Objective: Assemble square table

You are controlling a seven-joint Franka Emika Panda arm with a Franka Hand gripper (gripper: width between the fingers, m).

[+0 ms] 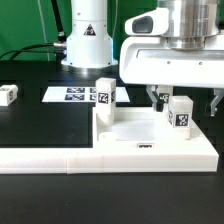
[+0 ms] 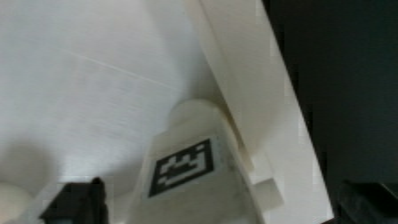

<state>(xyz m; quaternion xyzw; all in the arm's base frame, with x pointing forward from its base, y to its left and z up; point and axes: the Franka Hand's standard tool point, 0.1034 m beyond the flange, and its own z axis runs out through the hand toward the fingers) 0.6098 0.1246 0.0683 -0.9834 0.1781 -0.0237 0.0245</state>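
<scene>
the claw [image 1: 187,102] hangs released, jaws wide on either side of 1 leg [image 1: 180,112] that stands at 3 o'clock on the square table's white slab [image 1: 150,140]. a 2nd leg [image 1: 105,97] stands at the slab's 10 o'clock corner. a 3rd leg [image 1: 8,95] sits out at 9 o'clock on the black tabletop [image 1: 30,125]. each leg carries a black-and-white square tag.

No readable text, patterned tags [image 1: 183,116] on legs [image 1: 104,112], marker board [image 1: 60,95]
</scene>
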